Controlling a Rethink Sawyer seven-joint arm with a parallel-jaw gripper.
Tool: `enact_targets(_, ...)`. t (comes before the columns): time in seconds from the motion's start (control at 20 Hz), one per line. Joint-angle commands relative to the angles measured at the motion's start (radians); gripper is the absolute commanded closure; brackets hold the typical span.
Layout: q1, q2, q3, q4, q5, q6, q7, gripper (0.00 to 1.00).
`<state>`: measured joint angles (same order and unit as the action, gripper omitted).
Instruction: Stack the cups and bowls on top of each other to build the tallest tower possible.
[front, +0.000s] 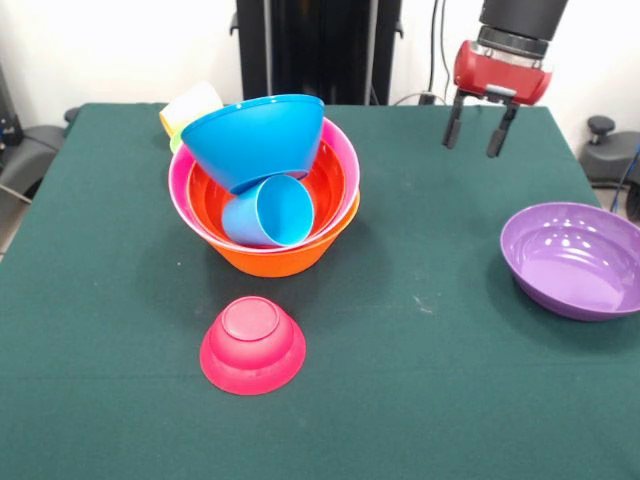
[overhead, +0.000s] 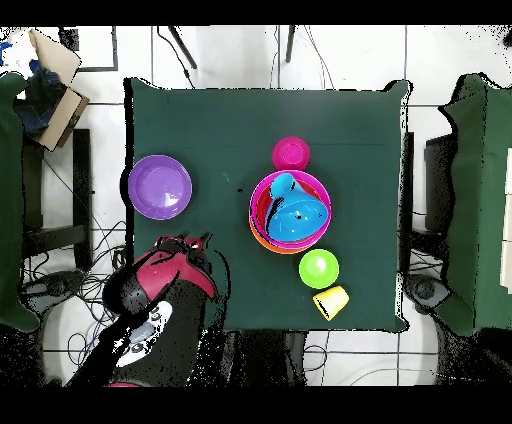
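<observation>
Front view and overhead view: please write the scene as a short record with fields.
tower: orange bowl as base, pink bowl and red-orange bowl nested in it
on top: blue bowl tilted, light blue cup on its side
loose: magenta bowl upside down; purple bowl upright
behind tower: green bowl, yellow cup
gripper: fingers open, empty, above table

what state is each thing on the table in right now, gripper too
gripper: open, empty, in the air above the table
purple bowl: upright, empty, alone
magenta bowl: upside down, alone
orange bowl: upright, base of the tower
pink bowl: nested in the orange
blue bowl: tilted on top
light blue cup: on its side inside
green bowl: upright, empty
yellow cup: on its side
</observation>
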<state>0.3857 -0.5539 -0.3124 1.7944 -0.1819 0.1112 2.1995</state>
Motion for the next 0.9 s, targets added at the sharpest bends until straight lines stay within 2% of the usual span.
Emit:
enact_targets(0.05, 0.023, 0.001, 0.132, -0.005, -0.002, 0.001, 0.079, 0.0)
enact_targets(0.15, -0.005, -0.02, 0.176, 0.005, -0.009, -0.033, 0.074, 0.0)
enact_targets(0.3, -0.087, -0.066, 0.278, 0.048, -0.048, -0.087, 0.051, 0.0)
enact_targets(0.5, -0.186, -0.116, 0.376, 0.101, -0.105, -0.121, 0.022, 0.0)
enact_targets(0.75, -0.28, -0.157, 0.449, 0.146, -0.161, -0.127, 0.005, 0.0)
enact_targets(0.9, -0.317, -0.138, 0.469, 0.141, -0.189, -0.136, 0.0, 0.0)
